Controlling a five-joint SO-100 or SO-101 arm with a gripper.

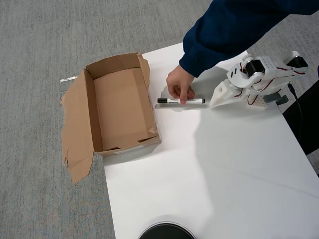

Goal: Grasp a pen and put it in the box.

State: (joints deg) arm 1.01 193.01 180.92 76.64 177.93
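The pen [171, 100] lies flat and level on the white sheet, black cap toward the box, with a person's hand [178, 83] resting on its middle. The brown cardboard box [119, 107] stands open and empty just left of the pen, its wide torn flap [76, 132] jutting out above the carpet. My white gripper [214, 103] rests low on the sheet at the right, its tip almost at the pen's right end. Its fingers are shut with nothing between them.
The person's blue-sleeved arm [234, 30] reaches in from the top right, past the gripper to the pen. A black round object [166, 231] sits at the bottom edge. A dark surface [306, 119] borders the sheet on the right.
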